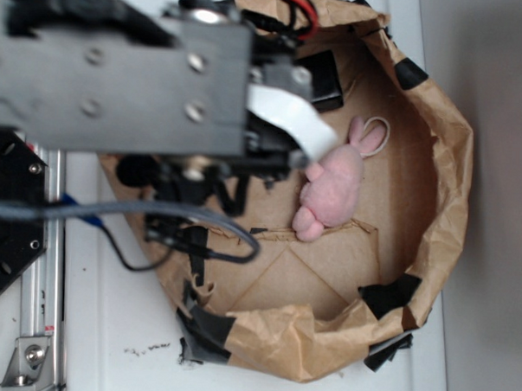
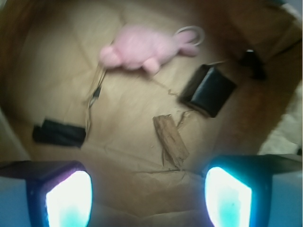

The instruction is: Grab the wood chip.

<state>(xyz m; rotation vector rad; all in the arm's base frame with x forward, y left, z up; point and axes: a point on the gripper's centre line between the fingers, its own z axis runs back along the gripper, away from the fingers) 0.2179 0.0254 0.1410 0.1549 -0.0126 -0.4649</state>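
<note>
The wood chip [image 2: 170,139] is a short brown grooved strip lying flat on the brown paper floor in the wrist view. It sits just beyond and between my two glowing fingertips. My gripper [image 2: 147,196] is open, nothing between the pads, hovering above the paper. In the exterior view the arm covers the chip and the gripper's fingers are hidden under it.
A pink plush [image 2: 142,47] lies farther off on the paper. A black square box [image 2: 209,91] sits right of the chip. Black tape [image 2: 59,134] lies at left. Crumpled brown paper walls [image 1: 444,169] ring the area on a white table [image 1: 108,327].
</note>
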